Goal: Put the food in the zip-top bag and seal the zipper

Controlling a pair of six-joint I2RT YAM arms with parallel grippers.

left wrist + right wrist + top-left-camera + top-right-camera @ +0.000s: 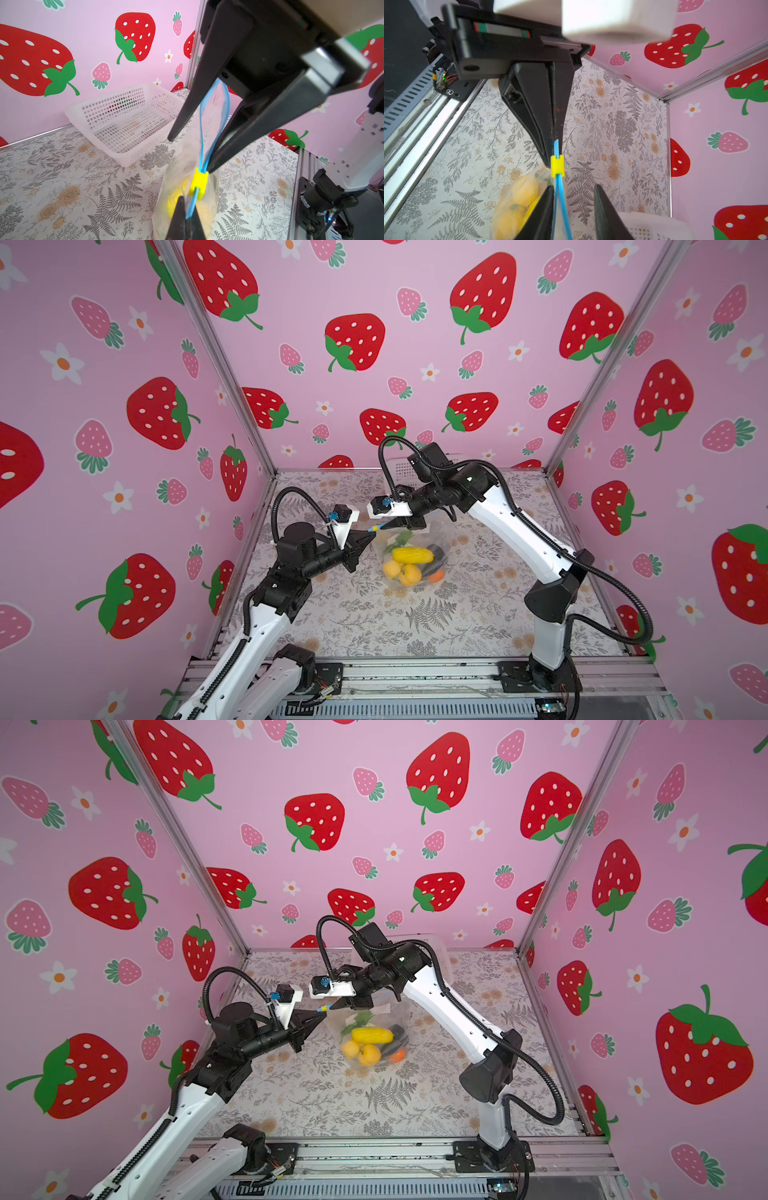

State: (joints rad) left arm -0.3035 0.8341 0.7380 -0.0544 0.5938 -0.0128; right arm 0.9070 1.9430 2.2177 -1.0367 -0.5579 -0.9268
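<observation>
the left pincer (371, 534) is pressed together on the end of the bag's blue zipper (200, 133), and the strip comes straight out from between its tips. just past those tips sits the yellow tab (557, 166) on the strip. next along, the right pincer (190, 154) is spread, one finger on each side of the strip, not pinching it. the tip of one finger comes right up beside the tab. between its fingers the zipper parts into two blue lines, so the bag is unsealed there. the clear bag (415, 541) sags below both pincers with the food (411, 555) inside it: a yellow corn cob, yellow and orange round pieces, something dark and some green leaves. whether the bag's bottom rests on the flowered table (415, 614) i cannot tell. beyond the right pincer, apart from the bag, a white basket (124, 116) stands near the back wall.
</observation>
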